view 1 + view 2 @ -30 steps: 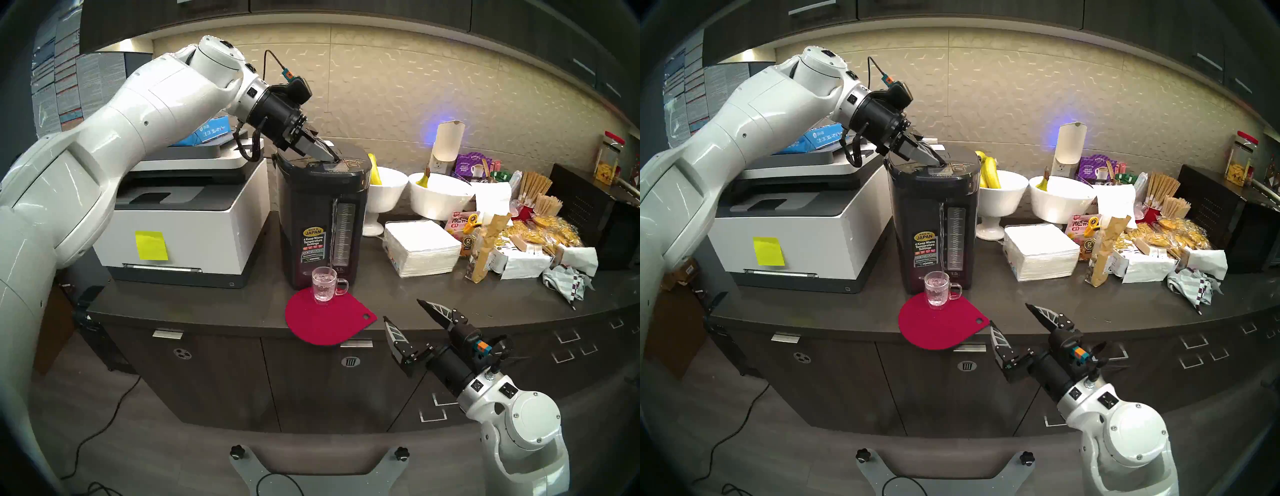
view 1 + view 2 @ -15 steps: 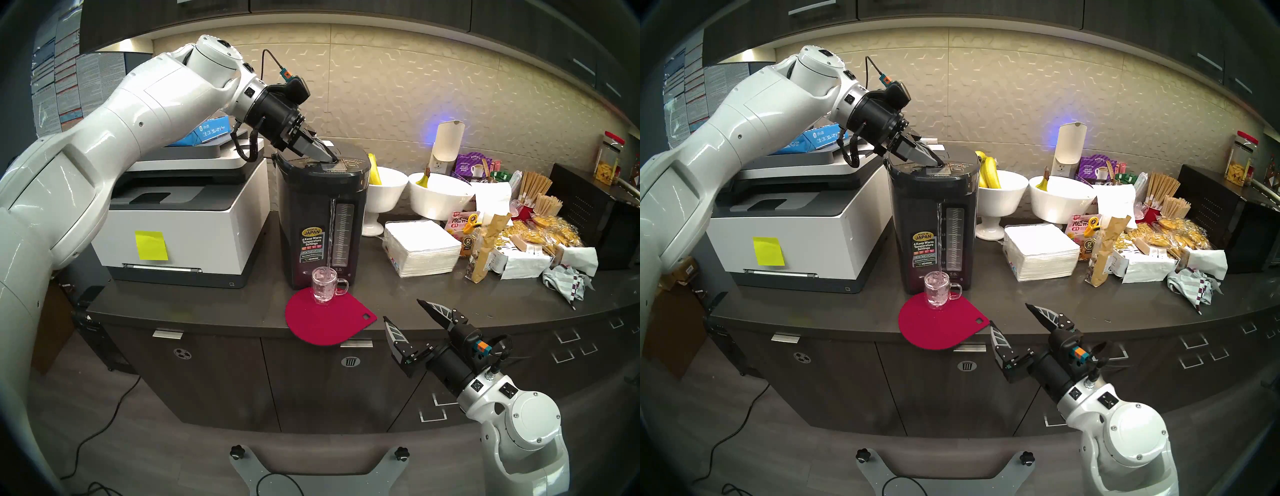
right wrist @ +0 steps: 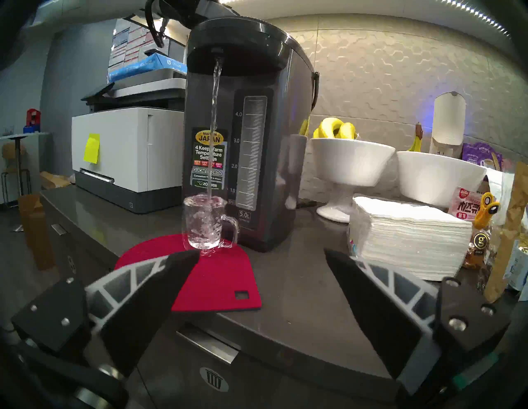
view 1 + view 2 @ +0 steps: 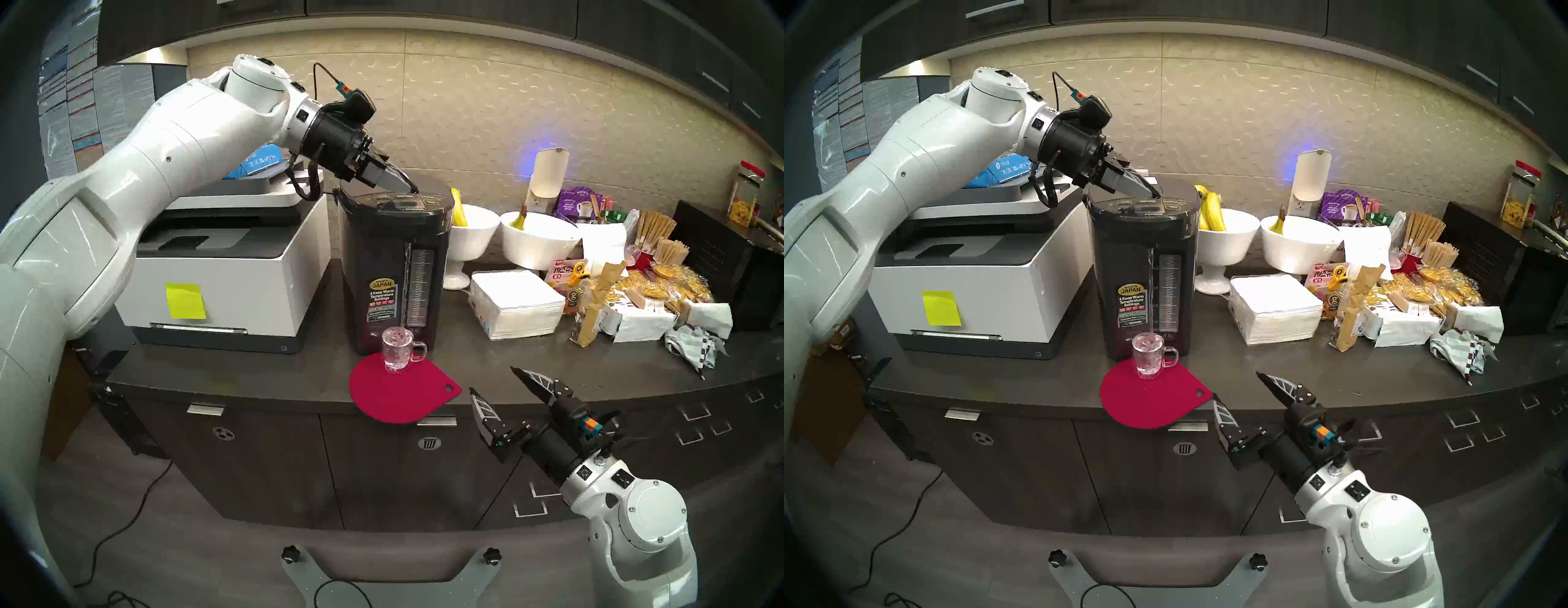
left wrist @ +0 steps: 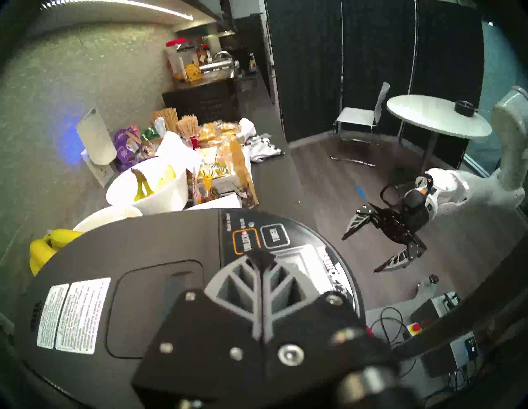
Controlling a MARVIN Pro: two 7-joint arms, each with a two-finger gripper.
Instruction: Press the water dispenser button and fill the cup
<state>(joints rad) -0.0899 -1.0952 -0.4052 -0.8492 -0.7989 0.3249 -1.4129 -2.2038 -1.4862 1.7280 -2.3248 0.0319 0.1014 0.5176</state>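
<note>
The black water dispenser (image 4: 382, 263) (image 4: 1132, 254) (image 3: 257, 71) stands on the counter beside the printer. My left gripper (image 4: 413, 190) (image 4: 1157, 194) (image 5: 261, 257) is shut and empty, its tip just above the DISPENSE button (image 4: 1148, 200); I cannot tell whether they touch. A stream of water falls from the spout into the cup (image 4: 397, 348) (image 4: 1147, 354) (image 3: 203, 225), a clear glass mug holding water on a red mat (image 4: 399, 395) (image 3: 217, 274). My right gripper (image 4: 492, 379) (image 4: 1236, 385) (image 3: 261, 252) hangs open and empty at the counter's front edge, right of the mat.
A white-and-grey printer (image 4: 220, 271) stands left of the dispenser. To its right are white bowls (image 4: 536, 240) with bananas, a stack of napkins (image 4: 515, 303) and several snack bags (image 4: 636, 297). The mat overhangs the counter's front edge.
My left gripper has lifted a little, uncovering the DISPENSE key. Water keeps flowing and the cup has grown fuller. The right arm has not moved.
</note>
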